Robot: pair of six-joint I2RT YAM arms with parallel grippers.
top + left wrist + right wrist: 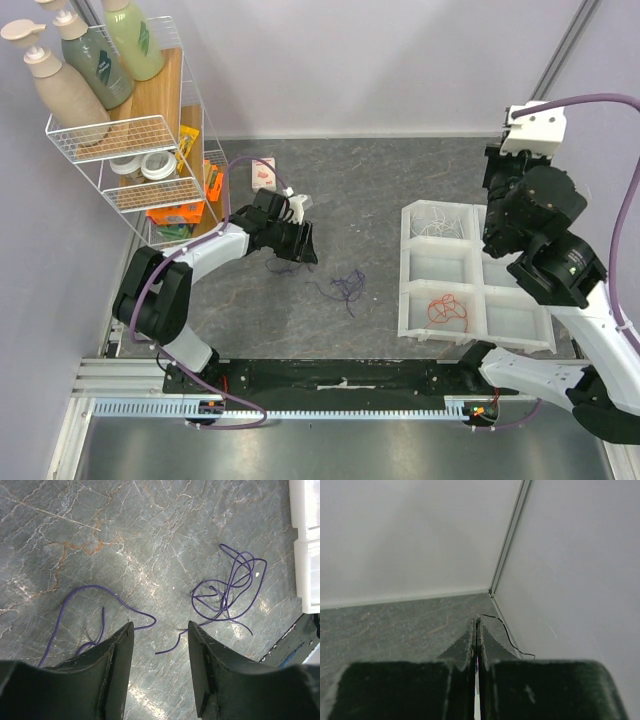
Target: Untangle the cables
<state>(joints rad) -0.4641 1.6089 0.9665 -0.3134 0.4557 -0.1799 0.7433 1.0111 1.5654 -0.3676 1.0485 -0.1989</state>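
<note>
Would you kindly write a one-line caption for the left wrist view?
Open left tool over the grey table, a loose purple cable beside it and a tangled purple cable farther off.

in the left wrist view, the near end of one purple cable runs under the left hand and out of sight, and the white tray is cut by the right edge. from above, the right arm covers the tray's far-right compartments. a thin sliver between the pressed fingers of the right hand is too small to name.
</note>
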